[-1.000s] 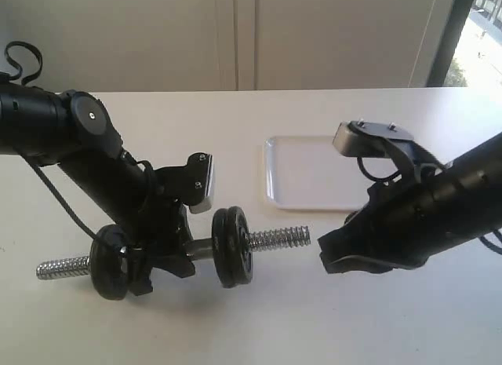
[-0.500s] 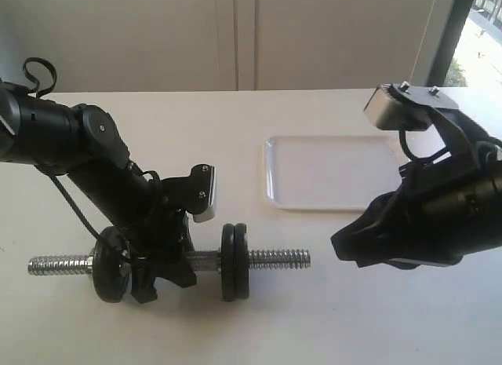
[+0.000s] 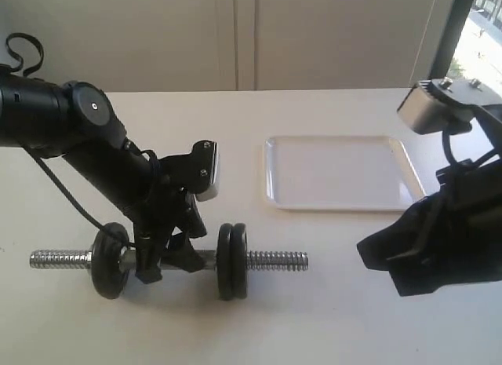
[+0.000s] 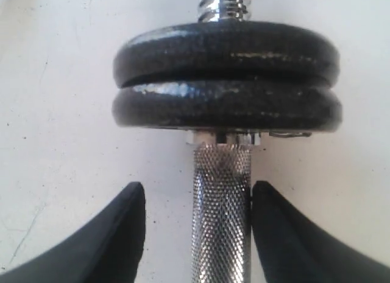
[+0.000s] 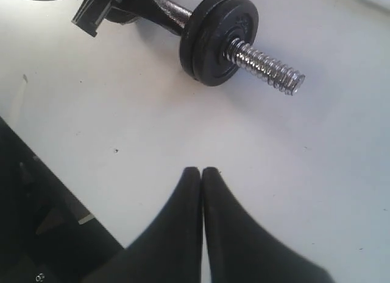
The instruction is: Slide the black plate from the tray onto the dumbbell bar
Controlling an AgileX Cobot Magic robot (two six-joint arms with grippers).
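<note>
So, reading from the left: a lone disc (image 3: 110, 260) sits on the bar (image 3: 278, 260), which lies flat on the table (image 3: 329, 326) with its long axis running left to right. My left gripper (image 4: 196, 188) straddles the knurled middle just past that disc, jaws parted with the bar between them. One finger looks to touch the knurl and the other stands clear, so I judge it is not clamping.

Next along come two discs pressed face to face. I take the outer one, nearer the right thread, for the plate (image 3: 240, 260). It is on the bar, not on the tray (image 3: 337, 200), which is bare and lies behind the bar's right end. The thread pokes out uncovered past the plate, and I see no collar nut.

Farthest right, my right gripper (image 5: 202, 173) hangs over the table off the bar's right end, well apart from the thread tip, fingers pressed together on nothing. The left arm is much the nearer, and nothing stands between the right gripper and the thread. To my eye the sliding is done, and my left gripper is about to close on the bar again.
</note>
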